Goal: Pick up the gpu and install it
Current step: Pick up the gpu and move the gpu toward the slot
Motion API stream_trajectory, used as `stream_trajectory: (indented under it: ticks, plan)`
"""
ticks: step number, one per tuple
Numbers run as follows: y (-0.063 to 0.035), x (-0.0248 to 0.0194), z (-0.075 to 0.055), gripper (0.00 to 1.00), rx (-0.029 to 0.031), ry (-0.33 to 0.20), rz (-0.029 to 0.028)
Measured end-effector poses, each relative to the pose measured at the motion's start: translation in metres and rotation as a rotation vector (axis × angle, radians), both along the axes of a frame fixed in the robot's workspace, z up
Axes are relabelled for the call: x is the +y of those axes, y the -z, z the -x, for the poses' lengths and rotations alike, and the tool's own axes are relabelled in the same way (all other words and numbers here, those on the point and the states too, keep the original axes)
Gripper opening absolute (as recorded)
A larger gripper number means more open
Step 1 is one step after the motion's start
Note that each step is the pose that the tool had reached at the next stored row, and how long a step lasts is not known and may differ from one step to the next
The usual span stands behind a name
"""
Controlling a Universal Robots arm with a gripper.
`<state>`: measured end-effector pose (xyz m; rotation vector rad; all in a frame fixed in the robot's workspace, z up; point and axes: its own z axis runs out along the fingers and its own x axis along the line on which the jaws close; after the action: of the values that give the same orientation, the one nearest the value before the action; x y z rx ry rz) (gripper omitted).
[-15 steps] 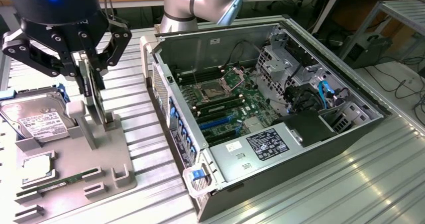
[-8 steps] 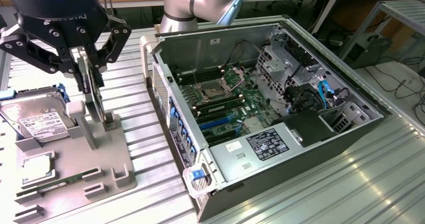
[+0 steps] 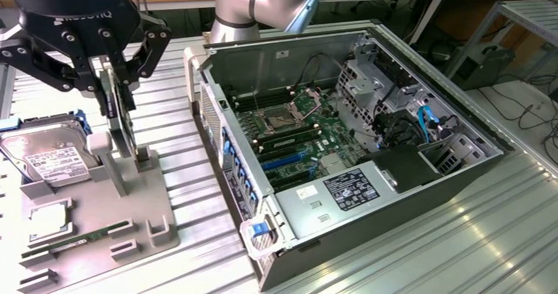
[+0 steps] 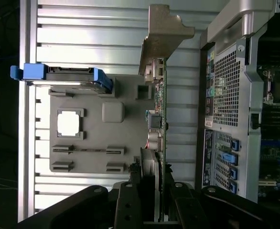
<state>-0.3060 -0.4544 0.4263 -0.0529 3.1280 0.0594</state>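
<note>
Ribbed metal makes up the table (image 3: 471,255) that we see across the whole exterior view. Nearest us, at the lower left of that frame, sits a grey tray (image 3: 153,206). A memory stick (image 3: 87,236) lies in its front slots, and a CPU (image 3: 48,219) sits in a square pocket just behind. Further back on the tray, at the left edge of the frame, a drive (image 3: 48,157) with a white label leans in its blue carrier.

Above the tray, at the upper left, the black gripper (image 3: 112,78) hangs with its fingers closed on the gpu (image 3: 122,114). The card stands upright on edge between them. Its lower end is at the tray's holder post, and we cannot tell whether it is clear of that post.

From the wrist we see the same grip. The gripper (image 4: 155,202) clamps the gpu (image 4: 160,124) edge-on, and the card's pale bracket (image 4: 166,33) is at the end away from the fingers. The tray (image 4: 113,138) lies beneath it, and the case (image 4: 226,86) is just beside it.

Centre and right in the exterior view, the open case (image 3: 419,196) lies on its side. Its motherboard (image 3: 296,130) is exposed, and a power supply (image 3: 349,189) sits at the near end. Behind it, at top centre, the arm (image 3: 253,6) rises. Wooden benches line the far wall.
</note>
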Motion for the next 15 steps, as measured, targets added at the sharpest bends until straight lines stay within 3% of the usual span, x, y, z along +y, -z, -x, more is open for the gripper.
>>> stream_trajectory:
  ticks: [15]
  plan:
    - [-0.0123, 0.0000, 0.000, 0.27, 0.0000, 0.000, 0.0000]
